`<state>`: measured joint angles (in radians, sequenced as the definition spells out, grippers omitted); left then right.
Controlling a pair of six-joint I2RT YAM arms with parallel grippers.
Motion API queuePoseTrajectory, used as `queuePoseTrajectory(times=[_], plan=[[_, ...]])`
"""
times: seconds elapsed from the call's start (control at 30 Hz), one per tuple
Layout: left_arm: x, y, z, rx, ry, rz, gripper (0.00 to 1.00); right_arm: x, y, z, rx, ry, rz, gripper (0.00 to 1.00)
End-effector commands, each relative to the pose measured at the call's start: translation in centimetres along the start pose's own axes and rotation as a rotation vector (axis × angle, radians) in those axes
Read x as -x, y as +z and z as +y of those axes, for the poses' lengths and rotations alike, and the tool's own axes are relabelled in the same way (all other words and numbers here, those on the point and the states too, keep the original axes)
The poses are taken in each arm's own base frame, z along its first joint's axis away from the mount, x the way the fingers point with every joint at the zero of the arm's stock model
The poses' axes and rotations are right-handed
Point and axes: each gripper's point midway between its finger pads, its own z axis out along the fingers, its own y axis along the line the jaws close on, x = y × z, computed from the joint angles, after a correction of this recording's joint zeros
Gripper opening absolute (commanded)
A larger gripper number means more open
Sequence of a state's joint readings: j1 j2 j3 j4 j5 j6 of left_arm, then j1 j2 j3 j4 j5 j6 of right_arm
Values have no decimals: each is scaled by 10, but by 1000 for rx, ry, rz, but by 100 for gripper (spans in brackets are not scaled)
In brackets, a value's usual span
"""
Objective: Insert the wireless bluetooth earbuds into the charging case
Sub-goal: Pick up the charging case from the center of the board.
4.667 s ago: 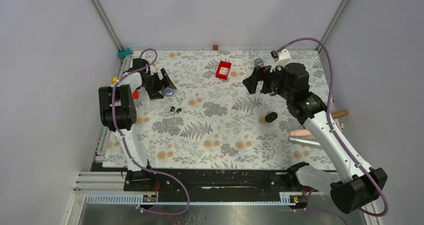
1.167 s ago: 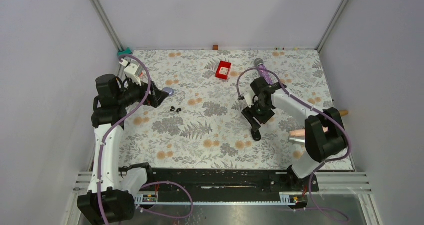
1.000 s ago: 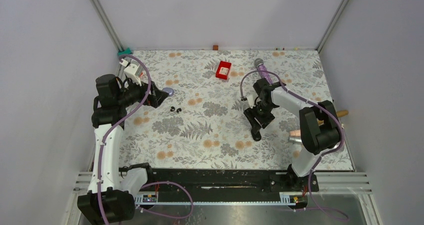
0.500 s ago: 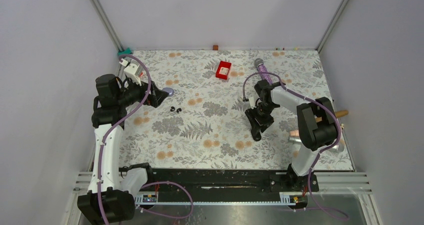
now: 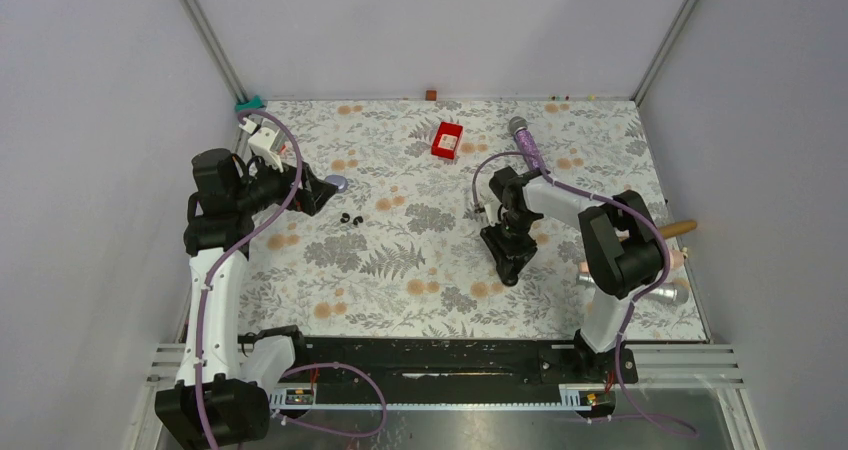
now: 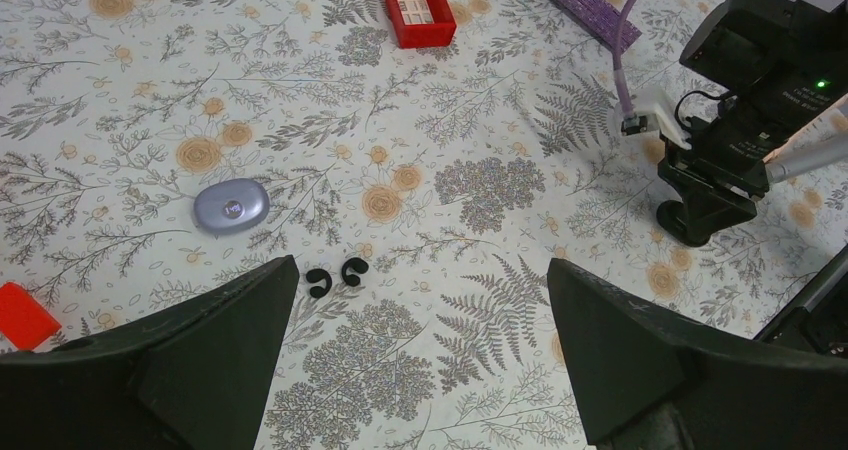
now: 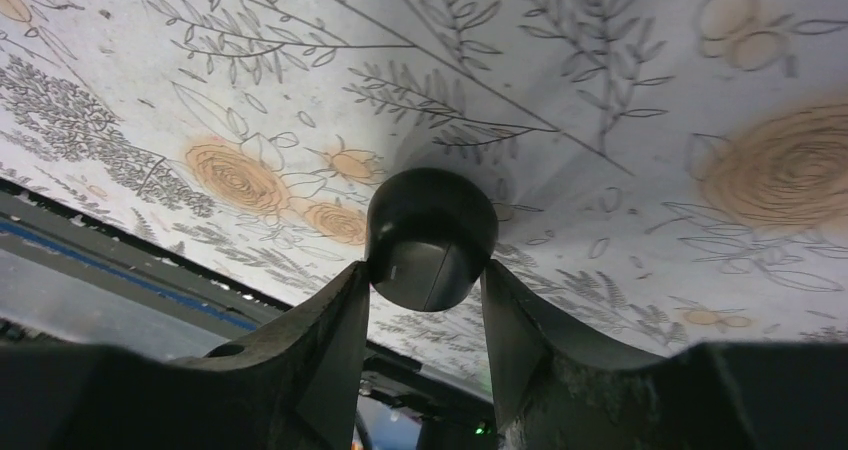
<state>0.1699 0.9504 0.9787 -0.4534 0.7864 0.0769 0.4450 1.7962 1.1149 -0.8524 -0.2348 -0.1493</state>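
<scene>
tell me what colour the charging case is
The charging case is plain lavender-grey with a smooth shell. It shows best in the left wrist view.

Your floral-print table (image 5: 400, 280): charging case (image 5: 338, 182) at far left, lid down. The two earbuds (image 5: 350, 218) lie just beside it, close together. Red box (image 5: 447, 140) and purple glitter microphone (image 5: 526, 148) sit toward the far edge. Black oval object (image 7: 430, 235) is between my right gripper's fingers, right of centre.

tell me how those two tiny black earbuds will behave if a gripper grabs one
The earbuds look tiny and glossy, so probably light and apt to slip when pinched. Their curved shape suggests they may spin or skid on the flat mat if nudged.
</scene>
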Motion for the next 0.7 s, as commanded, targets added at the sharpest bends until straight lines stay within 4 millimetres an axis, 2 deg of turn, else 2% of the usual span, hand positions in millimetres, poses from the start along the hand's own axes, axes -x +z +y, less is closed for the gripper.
queuePoseTrajectory(times=[0.0, 0.2, 0.3, 0.5, 0.67], plan=[[14, -3, -4, -14, 37, -51, 99, 1, 10, 8, -19, -12, 54, 45], [13, 6, 4, 0, -9, -63, 99, 9, 7, 11, -106, -105, 19, 46], [12, 13, 15, 47, -59, -64, 99, 17, 3, 14, -135, -155, -34, 39], [14, 31, 29, 102, -89, -48, 98, 45, -29, 22, -146, -237, -234, 35], [20, 62, 11, 19, -93, 4, 99, 70, -64, 41, -99, -283, -413, 36]])
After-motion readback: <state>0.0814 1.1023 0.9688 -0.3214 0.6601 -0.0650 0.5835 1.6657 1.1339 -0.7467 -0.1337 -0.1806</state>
